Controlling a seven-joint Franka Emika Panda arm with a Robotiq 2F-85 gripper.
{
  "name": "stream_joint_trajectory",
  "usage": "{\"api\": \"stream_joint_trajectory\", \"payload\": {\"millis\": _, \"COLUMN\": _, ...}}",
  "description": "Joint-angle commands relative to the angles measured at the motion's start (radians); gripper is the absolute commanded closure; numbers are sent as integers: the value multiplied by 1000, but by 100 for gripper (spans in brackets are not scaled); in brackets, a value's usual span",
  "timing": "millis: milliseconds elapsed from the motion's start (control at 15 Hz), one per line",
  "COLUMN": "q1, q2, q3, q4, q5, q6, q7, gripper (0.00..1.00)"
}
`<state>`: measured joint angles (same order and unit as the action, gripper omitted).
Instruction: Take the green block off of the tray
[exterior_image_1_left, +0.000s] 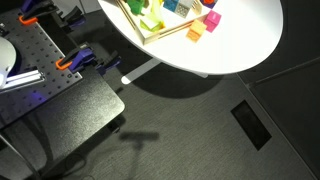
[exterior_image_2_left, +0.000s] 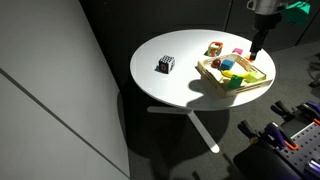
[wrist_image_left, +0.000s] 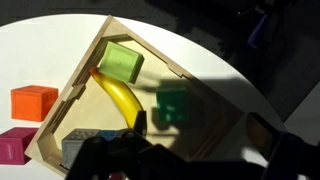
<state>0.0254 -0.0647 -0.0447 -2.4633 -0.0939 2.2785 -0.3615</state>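
- The gripper (wrist_image_left: 195, 162) comes in from the bottom of the wrist view. Its dark fingers (wrist_image_left: 110, 155) are spread wide and hold nothing.
- In an exterior view the gripper (exterior_image_2_left: 258, 48) hangs above the tray.
- A round white table (exterior_image_2_left: 170, 90) bears everything.
- The tray (wrist_image_left: 70, 85), with a thin light-wood rim, sits near the table's edge and holds several toys.
- A yellow banana (wrist_image_left: 120, 100) lies on the tray floor.
- The green block (wrist_image_left: 122, 62), bright lime, is inside the tray near its far corner, just beyond the banana's end.
- A darker green block (wrist_image_left: 172, 105) sits in shadow beside the banana.
- An orange block (wrist_image_left: 33, 102) and a magenta block (wrist_image_left: 12, 145) lie on the table outside the rim.
- A black-and-white cube (exterior_image_2_left: 166, 65) stands well apart from the tray.
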Motion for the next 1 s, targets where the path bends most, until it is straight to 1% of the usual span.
{"api": "stream_joint_trajectory", "payload": {"millis": 0, "q1": -4, "q2": 79, "q3": 26, "q4": 5, "q5": -46, "q6": 87, "q7": 73, "gripper": 0}}
{"api": "stream_joint_trajectory", "payload": {"millis": 267, "q1": -5, "q2": 158, "q3": 37, "q4": -8, "q5": -74, "q6": 196, "q7": 124, "gripper": 0}}
{"api": "stream_joint_trajectory", "payload": {"millis": 467, "q1": -8, "q2": 223, "q3": 31, "q4": -8, "q5": -91, "q6": 263, "q7": 147, "gripper": 0}}
{"api": "stream_joint_trajectory", "payload": {"millis": 933, "q1": -14, "q2": 357, "q3": 13, "q4": 15, "q5": -103, "q6": 378, "q7": 157, "gripper": 0}}
